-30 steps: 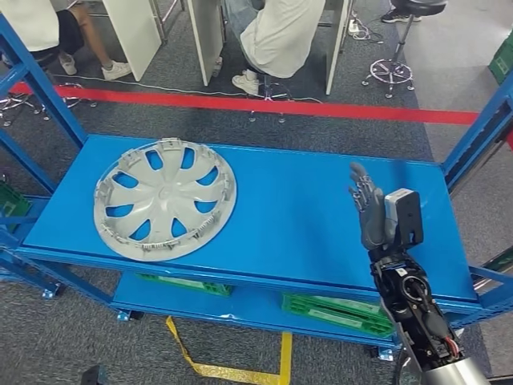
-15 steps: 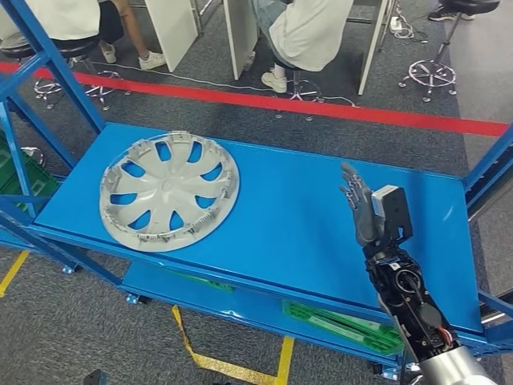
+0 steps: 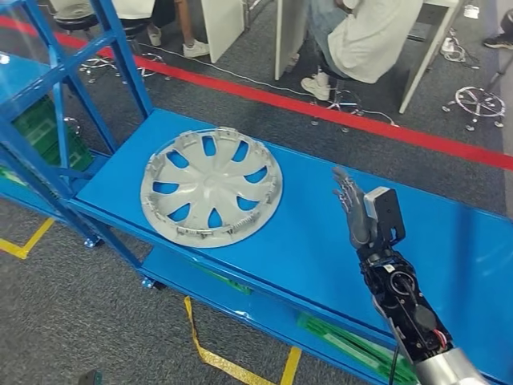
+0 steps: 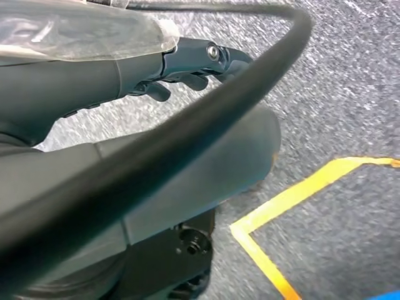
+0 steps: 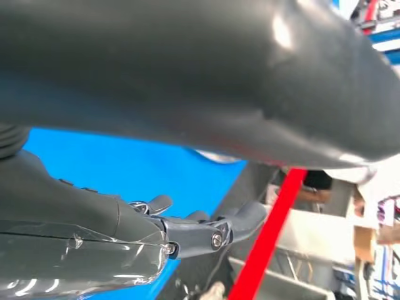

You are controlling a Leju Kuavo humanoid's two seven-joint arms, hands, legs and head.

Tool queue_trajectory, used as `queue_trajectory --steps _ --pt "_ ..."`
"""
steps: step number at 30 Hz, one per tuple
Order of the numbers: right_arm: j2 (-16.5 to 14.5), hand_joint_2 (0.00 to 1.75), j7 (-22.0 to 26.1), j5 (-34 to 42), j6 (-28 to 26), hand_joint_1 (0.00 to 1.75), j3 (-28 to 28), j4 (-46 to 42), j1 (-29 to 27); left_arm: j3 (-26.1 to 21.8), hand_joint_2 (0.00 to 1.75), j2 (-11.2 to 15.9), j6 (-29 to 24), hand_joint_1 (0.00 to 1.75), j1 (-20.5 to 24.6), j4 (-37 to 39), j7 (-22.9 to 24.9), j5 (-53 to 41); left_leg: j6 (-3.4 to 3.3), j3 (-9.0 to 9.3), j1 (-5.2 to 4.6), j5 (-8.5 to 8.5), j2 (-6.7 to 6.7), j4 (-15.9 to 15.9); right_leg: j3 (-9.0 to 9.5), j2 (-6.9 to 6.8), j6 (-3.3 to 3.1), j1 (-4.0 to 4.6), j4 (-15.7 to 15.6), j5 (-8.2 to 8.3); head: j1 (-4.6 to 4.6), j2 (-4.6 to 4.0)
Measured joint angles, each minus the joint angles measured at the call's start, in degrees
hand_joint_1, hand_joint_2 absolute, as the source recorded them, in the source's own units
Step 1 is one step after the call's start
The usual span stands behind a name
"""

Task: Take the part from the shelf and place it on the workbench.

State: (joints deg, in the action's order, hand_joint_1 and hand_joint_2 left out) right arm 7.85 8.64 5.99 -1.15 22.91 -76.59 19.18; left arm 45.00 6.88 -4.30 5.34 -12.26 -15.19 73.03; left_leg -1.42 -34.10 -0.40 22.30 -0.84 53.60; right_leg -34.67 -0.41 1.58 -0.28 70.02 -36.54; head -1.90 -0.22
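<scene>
Showing: a silver wheel cover [image 3: 212, 188] lying flat on the blue shelf [image 3: 314, 233], toward ten o'clock from the right hand [image 3: 353, 210].
Right hand: raised over the shelf, fingers spread, holding nothing, well apart from the cover.
Left hand [image 4: 189, 62]: hanging over grey carpet, fingers loosely extended, holding nothing.
Handling: probably light, rigid plastic, broad and awkward; rim clips look breakable.
Grip: likely the outer rim or a spoke opening.

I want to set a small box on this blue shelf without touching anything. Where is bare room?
Bare blue shelf top lies between the round silver-grey plastic wheel cover and the raised right hand, and again beyond that hand toward the far right end. The cover crowds the left end, leaving thin strips along the edges.
</scene>
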Motion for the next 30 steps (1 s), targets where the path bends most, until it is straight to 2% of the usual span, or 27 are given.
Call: queue_trajectory --steps 1,2,3,4,5,6,7,8,9,10,12,14,15,16,17,18,19,21,22,23,25,26,27,29,30 --pt "0.0 0.0 -0.1 -0.1 0.0 0.0 0.0 0.0 -0.2 0.0 0.0 0.0 0.0 0.0 0.0 0.0 0.0 0.0 0.02 0.11 0.04 0.09 -0.78 0.0 -1.43 0.14 0.21 -0.15 2.1 -0.07 0.33 0.0" --pt "0.1 0.0 -0.2 -0.1 0.1 0.0 0.0 0.0 -0.4 0.0 0.0 -0.1 0.0 0.0 0.0 0.0 0.0 0.0 0.11 0.27 0.1 0.2 -1.55 0.1 -1.87 0.21 0.41 -0.31 2.1 1.05 0.57 0.0" --pt "0.1 0.0 -0.3 -0.2 0.2 0.0 0.0 0.0 -0.4 0.0 0.0 -0.1 0.0 0.0 0.0 0.0 0.0 0.1 0.29 0.5 0.2 0.36 -2.34 0.2 -1.2 0.4 0.58 -0.5 -0.4 3.31 0.75 0.0" --pt "0.1 0.0 -0.3 -0.3 0.3 0.0 0.0 0.1 -0.3 0.0 0.0 -0.2 0.0 0.0 -0.1 0.0 0.0 0.1 0.54 0.68 0.31 0.58 -3.1 0.4 0.16 1.14 0.75 -0.78 -4.4 6.01 0.98 0.0" --pt "0.1 0.0 -0.3 -0.4 0.4 0.0 0.0 0.1 -0.2 0.0 0.0 -0.2 0.0 0.0 -0.1 0.0 0.0 0.2 0.83 0.74 0.36 0.78 -3.83 0.6 1.61 2.41 0.86 -1.02 -8.1 8.01 1.2 0.0" --pt "0.1 0.0 -0.4 -0.4 0.4 0.0 0.1 0.2 -0.1 0.0 0.0 -0.2 0.0 0.0 0.0 0.0 0.0 0.2 1.11 0.57 0.42 0.91 -4.59 0.9 2.99 3.57 0.78 -1.26 -11.3 9.1 1.41 0.0" --pt "0.1 0.0 -0.4 -0.4 0.5 0.0 0.2 0.2 -0.1 0.0 0.0 -0.2 0.0 0.0 0.1 0.0 0.0 0.3 1.43 0.25 0.5 0.9 -5.26 1.2 3.78 4.46 0.57 -1.35 -12.9 9.3 1.53 0.0" --pt "0.1 0.0 -0.4 -0.4 0.5 0.0 0.2 0.3 0.0 0.0 0.0 -0.2 0.0 0.0 0.1 0.0 0.0 0.3 1.74 -0.1 0.58 0.74 -5.91 1.3 4.16 4.65 0.25 -1.26 -13.3 8.95 1.55 0.0" --pt "0.1 0.0 -0.4 -0.4 0.5 0.0 0.3 0.3 0.1 0.0 0.0 -0.2 0.0 0.0 -0.1 0.0 0.0 0.4 2.06 -0.38 0.67 0.55 -6.61 1.3 4.46 4.14 -0.15 -1.26 -13.6 8.86 1.53 0.0" --pt "0.0 0.0 -0.4 -0.4 0.6 0.0 0.3 0.3 0.2 0.0 0.0 -0.2 0.0 0.0 -0.3 0.0 0.0 0.4 2.39 -0.5 0.73 0.51 -6.51 1.3 4.62 3.52 -0.53 -1.26 -13.8 9.02 1.47 0.0" --pt "-0.1 0.0 -0.4 -0.4 0.6 0.0 0.5 0.3 0.7 0.0 0.0 -0.2 0.0 0.0 -0.4 0.1 0.0 0.5 3.06 -1.6 0.56 1.68 -3.91 3.4 5.1 2.13 -1.21 -1.4 -14.4 9.28 0.99 0.0" --pt "-0.2 0.0 -0.4 -0.4 0.6 0.0 0.5 0.4 1.0 0.0 0.0 -0.2 0.0 0.0 -0.2 0.1 0.0 0.6 3.68 -5.14 0.64 4.7 -0.7 10.1 5.34 0.62 -1.72 -1.31 -14.7 9.25 0.35 0.0" --pt "-0.2 0.0 -0.4 -0.4 0.6 0.0 0.5 0.5 1.0 0.0 0.0 -0.2 0.0 0.0 -0.1 0.1 0.0 0.6 3.88 -7.37 0.84 6.11 -0.11 14.1 5.36 -0.18 -1.9 -1.26 -14.7 9.16 0.11 0.0" --pt "-0.2 0.0 -0.4 -0.4 0.6 0.0 0.5 0.6 1.0 0.0 0.0 -0.3 0.0 0.0 -0.1 0.1 0.0 0.6 4.02 -8.99 1.0 6.72 0.13 16.9 5.4 -0.94 -2.0 -1.24 -14.7 9.06 -0.03 0.0" --pt "-0.2 0.0 -0.4 -0.5 0.7 0.0 0.6 0.6 1.0 0.0 0.0 -0.3 0.0 0.0 -0.1 0.1 0.0 0.6 4.08 -9.59 1.12 6.33 0.3 17.6 5.46 -1.67 -2.03 -1.24 -14.7 8.95 -0.25 0.0" --pt "-0.2 0.0 -0.4 -0.5 0.8 0.0 0.6 0.7 1.1 0.0 0.0 -0.3 0.0 0.0 -0.1 0.1 0.0 0.6 4.05 -8.89 1.2 4.95 0.58 15.9 5.57 -2.34 -2.0 -1.26 -14.7 8.82 -0.51 0.0" --pt "-0.2 0.0 -0.4 -0.5 0.9 0.0 0.7 0.7 1.2 0.0 0.0 -0.3 0.0 0.0 -0.1 0.1 0.0 0.6 3.93 -7.11 1.23 3.0 1.13 12.4 5.75 -2.98 -1.89 -1.27 -14.7 8.66 -0.79 0.0" --pt "-0.2 0.0 -0.4 -0.6 1.0 0.0 0.8 0.7 1.5 0.0 0.0 -0.3 0.0 0.0 -0.1 0.1 0.0 0.6 3.43 -3.0 0.91 0.1 3.32 4.5 6.09 -4.05 -1.4 -1.04 -14.7 8.2 -1.39 0.0" --pt "-0.2 0.0 -0.4 -0.6 1.1 0.0 0.8 0.7 1.8 0.0 0.0 -0.3 0.0 0.0 0.0 0.1 0.0 0.6 3.11 -1.81 0.66 -0.4 4.06 2.2 6.31 -4.5 -1.09 -0.86 -14.8 7.96 -1.47 0.0" --pt "-0.2 0.0 -0.4 -0.7 1.1 0.0 0.8 0.8 1.9 0.0 0.0 -0.3 0.0 0.0 0.0 0.1 0.0 0.4 2.8 -1.31 0.39 -0.34 4.37 1.2 6.55 -4.98 -0.75 -0.67 -14.9 7.73 -1.45 0.0" --pt "-0.2 0.0 -0.5 -0.7 1.1 0.0 0.9 0.8 2.0 0.0 0.0 -0.2 0.1 0.0 -0.1 0.1 0.0 0.1 2.15 -1.07 0.36 -0.19 3.3 0.8 7.19 -5.73 -0.12 -0.61 -15.2 7.29 -1.21 0.0" --pt "-0.1 0.0 -0.6 -0.7 1.1 0.0 1.0 0.8 2.0 0.0 0.0 -0.2 0.1 0.0 -0.2 0.1 0.0 -0.1 1.84 -0.79 0.5 -0.18 2.76 0.6 7.23 -5.1 0.12 -0.7 -14.9 6.74 -1.08 0.0" --pt "-0.1 0.0 -0.6 -0.8 1.1 0.0 1.0 0.8 2.0 0.0 0.0 -0.2 0.2 0.0 -0.2 0.1 0.0 -0.2 1.48 -0.5 0.66 -0.19 2.22 0.3 6.7 -3.87 0.26 -0.8 -13.3 5.69 -0.87 0.0" --pt "0.0 0.0 -0.8 -0.9 1.0 0.0 1.0 0.9 1.8 0.0 0.0 -0.2 0.2 0.0 0.0 0.1 0.0 -0.3 0.92 -0.08 0.76 -0.08 1.07 0.1 3.45 -0.9 0.29 -0.82 -6.3 2.22 -0.16 0.0" --pt "0.2 0.0 -1.0 -1.0 1.0 0.0 1.0 0.9 1.6 0.0 0.0 -0.2 0.3 0.0 0.0 0.1 0.0 -0.4 0.71 0.0 0.7 0.0 0.37 0.1 1.2 -0.18 0.27 -0.77 -1.9 0.57 0.19 0.0"
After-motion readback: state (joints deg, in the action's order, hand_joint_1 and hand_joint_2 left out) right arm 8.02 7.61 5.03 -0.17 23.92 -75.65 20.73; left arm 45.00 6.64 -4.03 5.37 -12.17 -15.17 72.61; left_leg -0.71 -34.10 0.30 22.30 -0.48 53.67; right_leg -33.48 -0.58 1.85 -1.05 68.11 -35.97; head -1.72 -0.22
